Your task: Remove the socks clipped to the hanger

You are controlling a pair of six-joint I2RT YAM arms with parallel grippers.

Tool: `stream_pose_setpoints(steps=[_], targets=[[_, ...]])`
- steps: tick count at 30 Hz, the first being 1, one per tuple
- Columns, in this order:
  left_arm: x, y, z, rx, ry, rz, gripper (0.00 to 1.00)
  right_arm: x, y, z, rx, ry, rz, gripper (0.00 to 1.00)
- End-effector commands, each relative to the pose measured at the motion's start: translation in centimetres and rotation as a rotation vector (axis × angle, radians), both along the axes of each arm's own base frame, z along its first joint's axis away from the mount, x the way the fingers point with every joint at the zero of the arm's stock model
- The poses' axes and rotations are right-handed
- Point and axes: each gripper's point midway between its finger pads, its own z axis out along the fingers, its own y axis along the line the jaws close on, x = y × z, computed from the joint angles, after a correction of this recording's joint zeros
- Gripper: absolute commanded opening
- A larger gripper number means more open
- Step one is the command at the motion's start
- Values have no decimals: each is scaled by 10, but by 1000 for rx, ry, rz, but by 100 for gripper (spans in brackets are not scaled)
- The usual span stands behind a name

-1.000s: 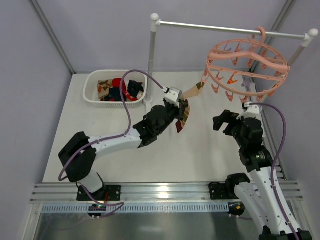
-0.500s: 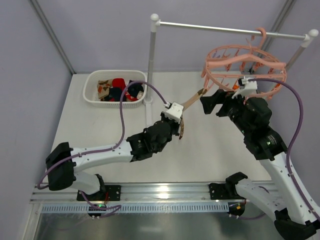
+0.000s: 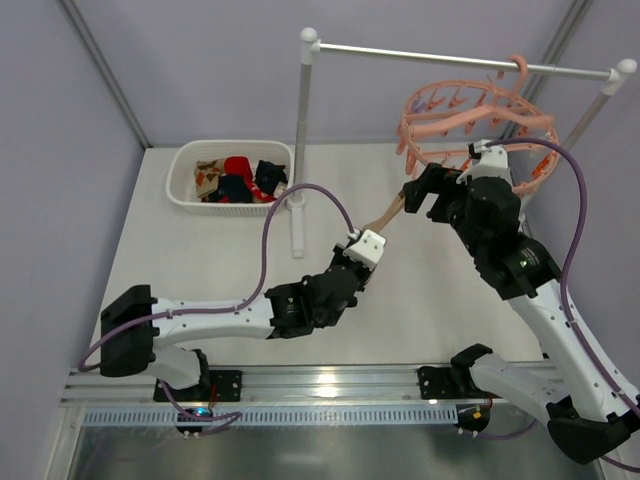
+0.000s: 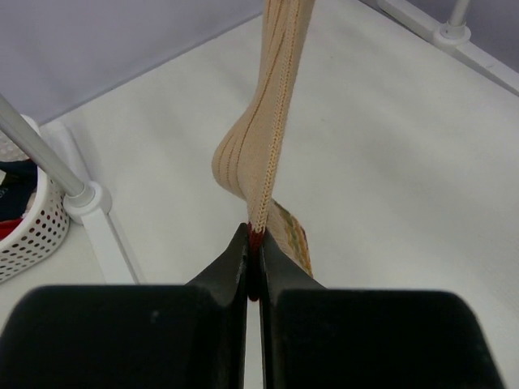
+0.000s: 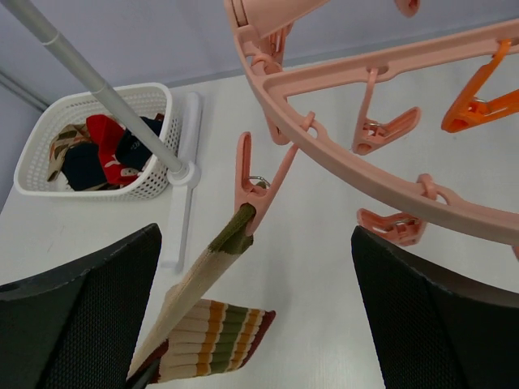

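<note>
A white table (image 3: 200, 260) enclosed by pale lilac walls, with a white rail stand (image 3: 300, 130) at the back. The salmon-pink hanger (image 5: 389, 65) hangs from the rail at far right. One tan ribbed sock (image 4: 280, 97) stretches taut on a diagonal: its olive cuff is pinched in a peg (image 5: 247, 182) on the ring's left edge, and it is clamped partway down in the closed fingers of the left gripper (image 4: 253, 239). The right gripper (image 3: 425, 192) is nearer the peg, fingers spread wide on either side of it and holding nothing. Other socks lie in a white basket (image 3: 180, 170) at far left. A second ago the left arm was further back with the sock slack, and the right arm sat low, away from the hanger.
</note>
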Motion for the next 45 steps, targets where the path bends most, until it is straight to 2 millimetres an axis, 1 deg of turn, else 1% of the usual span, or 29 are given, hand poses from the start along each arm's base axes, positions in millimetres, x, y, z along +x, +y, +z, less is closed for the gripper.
stream_pose_setpoints(steps=[1, 10, 14, 16, 18, 19, 21, 22, 23, 25, 26, 28, 29, 31, 38, 39, 41, 42, 43, 44, 45], targets=[[0, -1, 19, -33, -31, 35, 0, -1, -14, 13, 12, -39, -80, 98], [-10, -3, 18, -37, -29, 30, 0, 19, -4, -1, 9, -16, -83, 98], [-13, -4, 18, -33, -31, 26, 0, 26, -2, -1, 11, -21, -91, 95], [-15, -7, 17, -30, -32, 18, 0, 29, -1, 2, 14, -30, -94, 95], [-16, -9, 18, -31, -33, 15, 0, 33, -1, 0, 6, -23, -104, 93], [-17, -11, 17, -25, -33, 13, 0, 34, -1, 3, 5, -29, -106, 88], [-18, -12, 18, -24, -36, 11, 0, 38, -1, 1, -1, -24, -117, 81], [-19, -12, 17, -22, -35, 11, 0, 40, -1, 3, -6, -28, -118, 74], [-19, -13, 17, -22, -34, 10, 0, 41, -2, 3, -10, -26, -130, 71], [-19, -13, 16, -20, -33, 9, 0, 43, -3, 1, -20, -20, -138, 61], [-19, -13, 15, -20, -32, 9, 0, 44, -3, 0, -21, -19, -141, 49], [-20, -13, 15, -20, -31, 10, 0, 46, -4, -1, -23, -21, -149, 32], [-20, -12, 16, -21, -32, 12, 0, 46, -4, -1, -22, -23, -152, 16], [-19, -11, 14, -15, -32, 16, 0, 47, -6, 0, -20, -26, -160, 4], [-19, -4, 3, -1, -19, 46, 0, 44, -11, 7, -25, -47, -175, 4], [-18, -3, 1, 6, -19, 53, 0, 44, -10, 5, -27, -44, -174, 13], [-17, 3, -2, 15, -20, 78, 0, 42, -9, 4, -23, -43, -164, 45], [-16, 5, -3, 17, -19, 84, 0, 41, -9, -2, -28, -36, -160, 61], [-16, 7, -3, 17, -20, 89, 0, 41, -8, -3, -25, -34, -152, 81], [-16, 10, -5, 22, -18, 94, 0, 39, -8, -3, -21, -40, -147, 86], [-14, 13, -7, 27, -18, 104, 0, 37, -7, -9, -25, -31, -141, 90]])
